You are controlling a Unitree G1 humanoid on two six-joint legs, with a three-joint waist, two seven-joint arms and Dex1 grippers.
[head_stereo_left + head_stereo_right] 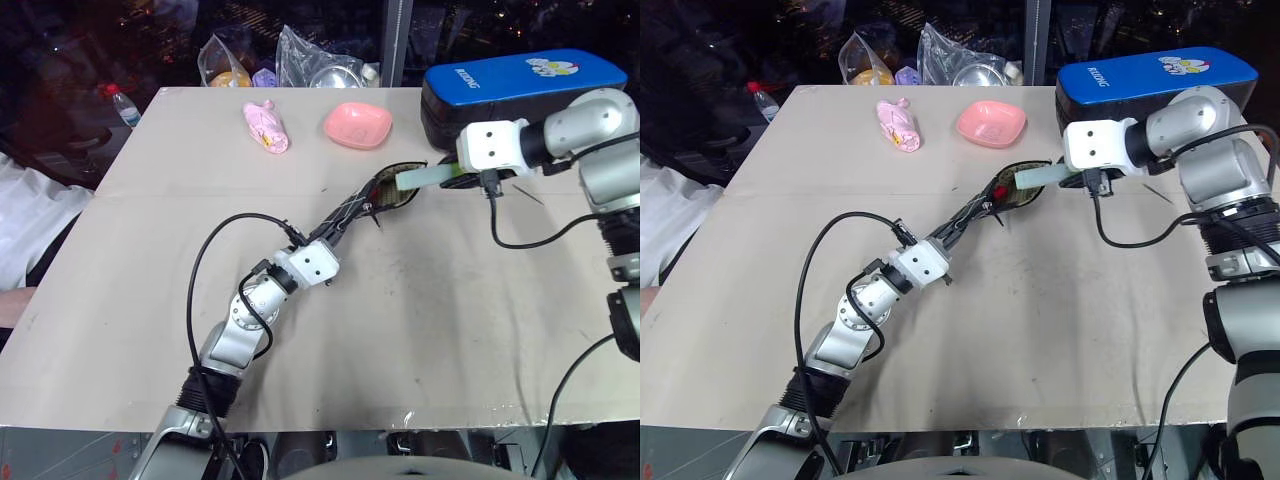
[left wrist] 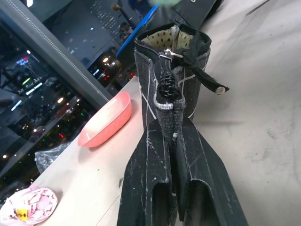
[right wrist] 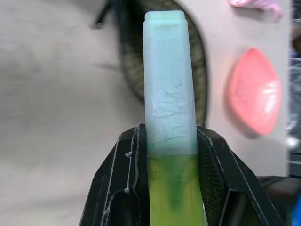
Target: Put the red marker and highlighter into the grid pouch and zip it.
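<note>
The right gripper [image 3: 170, 141] pinches one highlighter [image 3: 168, 80], its tip just above one open grid pouch [image 1: 385, 192]; the left gripper [image 2: 175, 141] clamps the pouch's edge; one red marker [image 1: 998, 190] lies inside.

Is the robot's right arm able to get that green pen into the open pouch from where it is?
Probably yes. The right gripper holds the highlighter aimed at the grid pouch, whose mouth the left gripper holds open. Nothing lies between them.

Silver jointed arms — white wrist blocks, black cables, black-fingered hands.
</note>
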